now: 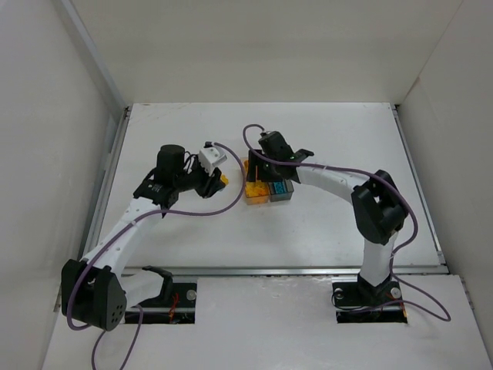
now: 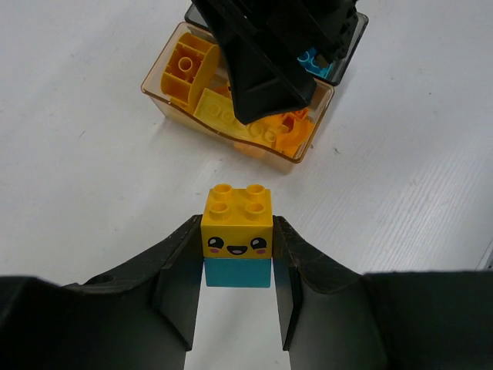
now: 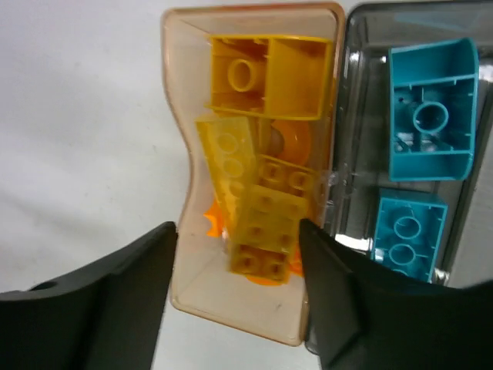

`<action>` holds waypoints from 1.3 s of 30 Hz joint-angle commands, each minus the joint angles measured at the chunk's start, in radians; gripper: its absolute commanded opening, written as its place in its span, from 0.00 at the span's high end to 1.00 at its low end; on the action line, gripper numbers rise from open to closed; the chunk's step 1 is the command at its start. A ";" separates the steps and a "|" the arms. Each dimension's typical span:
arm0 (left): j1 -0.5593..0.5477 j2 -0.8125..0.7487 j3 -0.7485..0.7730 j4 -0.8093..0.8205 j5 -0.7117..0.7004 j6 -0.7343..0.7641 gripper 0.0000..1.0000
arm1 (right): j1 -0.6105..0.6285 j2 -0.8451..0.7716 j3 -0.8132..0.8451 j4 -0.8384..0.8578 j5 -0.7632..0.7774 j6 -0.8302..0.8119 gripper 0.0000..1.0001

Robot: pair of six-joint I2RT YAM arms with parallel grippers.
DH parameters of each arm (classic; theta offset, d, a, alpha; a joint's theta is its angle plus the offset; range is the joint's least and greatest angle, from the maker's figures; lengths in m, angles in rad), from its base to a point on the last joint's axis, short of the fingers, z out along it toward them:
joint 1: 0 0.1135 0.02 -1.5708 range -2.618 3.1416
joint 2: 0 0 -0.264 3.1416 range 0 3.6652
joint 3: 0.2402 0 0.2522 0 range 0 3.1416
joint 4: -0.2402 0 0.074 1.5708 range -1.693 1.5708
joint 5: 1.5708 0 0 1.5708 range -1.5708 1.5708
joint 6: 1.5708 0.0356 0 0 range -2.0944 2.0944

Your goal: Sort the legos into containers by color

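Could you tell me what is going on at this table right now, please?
The left arm's fingers are clamped on a yellow smiley brick stacked on a teal brick, short of the bins. The right arm's fingers hang open over the amber bin, which holds yellow bricks; the grey bin beside it holds teal bricks.

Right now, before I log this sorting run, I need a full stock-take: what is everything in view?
amber bin: 1, see-through amber, mid-table
grey bin: 1, grey, right beside the amber bin
yellow and orange bricks: several, in the amber bin
teal bricks: 2 visible, in the grey bin
two-brick stack: 1, yellow smiley on teal, between the left fingers
table: 1, white
arms: 2, white and black, bases at the near edge
left fingers: black, shut on the stack
right fingers: black, open over the amber bin
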 commanded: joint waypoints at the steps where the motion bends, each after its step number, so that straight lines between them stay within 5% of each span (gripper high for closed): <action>1: -0.001 -0.015 0.013 0.077 0.017 -0.094 1.00 | 0.018 -0.070 0.040 0.006 0.009 -0.032 0.27; 7: 0.019 -0.049 0.003 0.190 0.016 -0.350 1.00 | 0.027 -0.180 -0.008 0.067 -0.050 -0.079 0.17; 12: 0.042 -0.078 -0.007 0.370 -0.058 -0.739 1.00 | 0.079 -0.421 -0.172 0.202 0.023 -0.059 0.17; 17: 0.042 -0.099 0.003 0.419 -0.174 -0.970 1.00 | 0.194 -0.521 -0.249 0.273 0.161 -0.035 0.23; 23: 0.007 -0.118 0.062 0.321 -0.254 -1.033 1.00 | 0.289 -0.477 -0.195 0.371 0.198 0.016 0.23; 39: -0.002 -0.156 0.043 0.275 -0.270 -1.102 1.00 | 0.308 -0.335 -0.068 0.474 0.278 0.070 0.27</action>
